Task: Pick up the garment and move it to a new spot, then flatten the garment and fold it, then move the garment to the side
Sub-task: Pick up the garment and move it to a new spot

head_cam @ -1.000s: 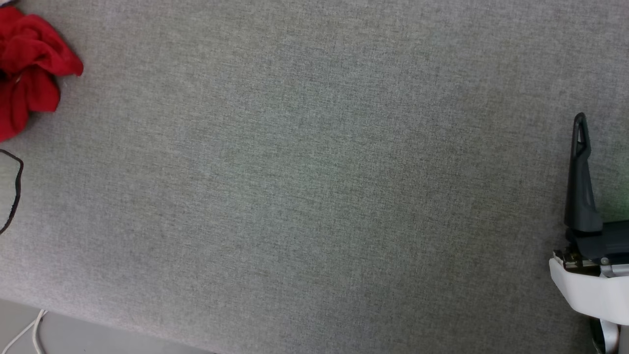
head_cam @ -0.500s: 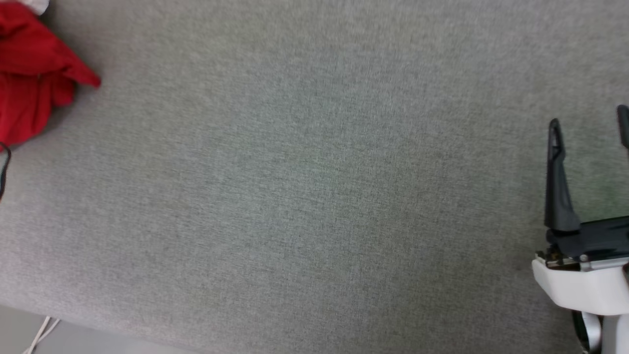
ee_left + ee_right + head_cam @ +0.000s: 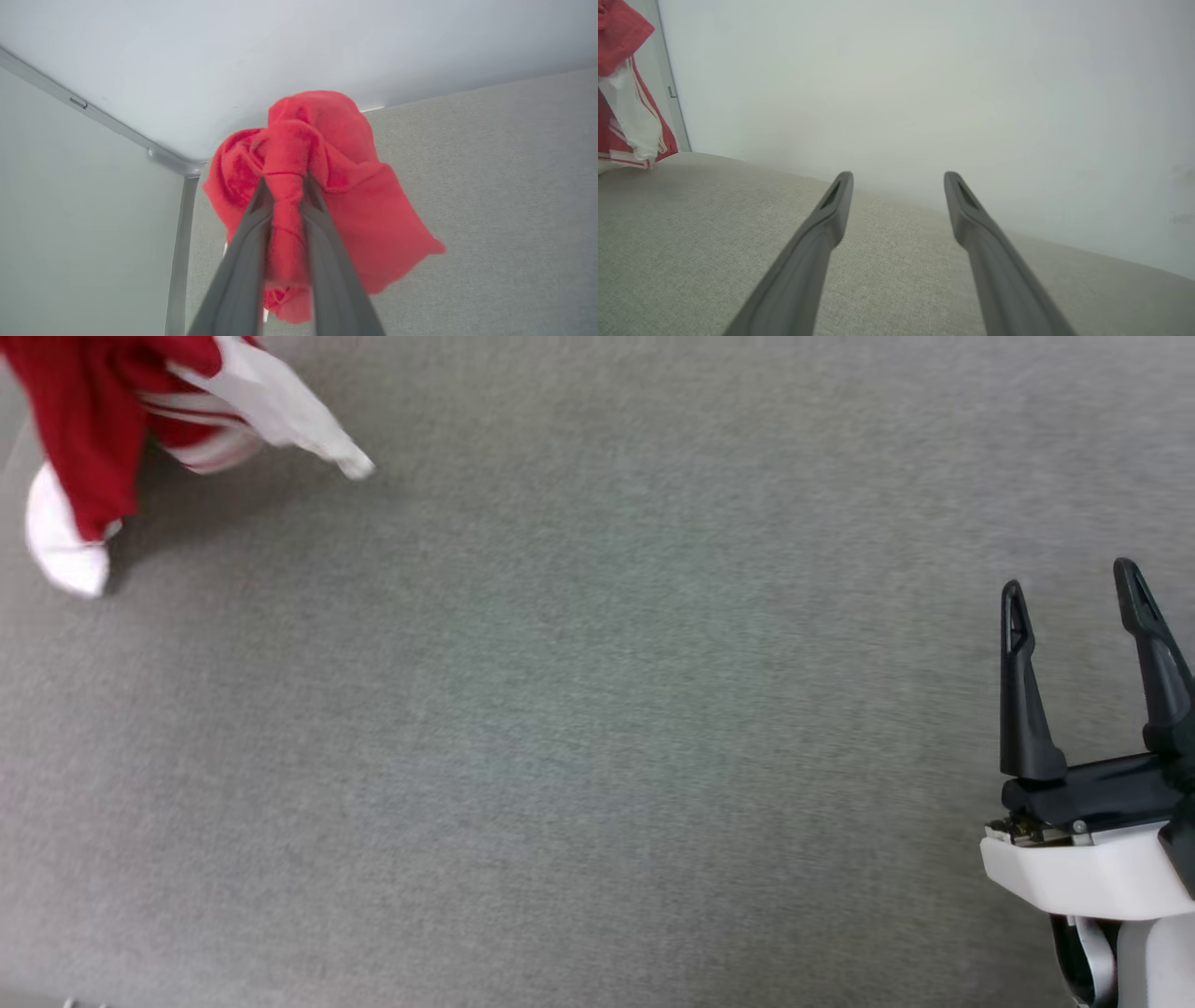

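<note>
One red soft T-shirt with two white sleeves [image 3: 89, 425] hangs bunched up at the far left of one grey cloth table [image 3: 597, 709]. The left gripper [image 3: 286, 184] pinches one red fold of it tight. The right gripper [image 3: 1068, 579] is spread wide and holds nothing, well apart from the shirt.

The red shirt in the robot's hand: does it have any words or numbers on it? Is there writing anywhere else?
No text can be read anywhere.
The red shirt shows plain red cloth, white sleeves and striped trim, with no print facing the cameras.
The right hand and the grey cloth surface bear no label or number.
</note>
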